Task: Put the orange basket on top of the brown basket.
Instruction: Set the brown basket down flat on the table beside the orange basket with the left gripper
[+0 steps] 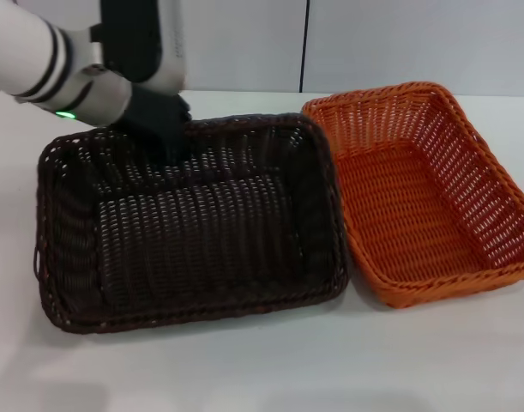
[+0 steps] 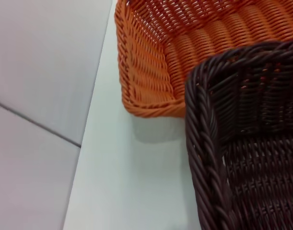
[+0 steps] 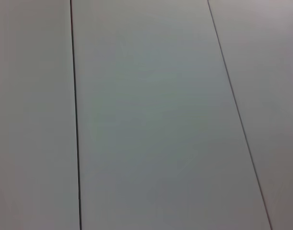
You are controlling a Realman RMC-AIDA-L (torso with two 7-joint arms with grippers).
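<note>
From the head camera I saw my left gripper down at the far rim of the brown basket, near its far-left part; I could not tell how it was set there. The orange basket sat on the white table just beside the brown one, on its right, well away from that gripper. My right arm stayed out of sight.

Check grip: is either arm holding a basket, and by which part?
Left gripper sits at the brown basket far rim; whether it is holding the rim can't be told. Orange basket is untouched. Right gripper unseen.
</note>
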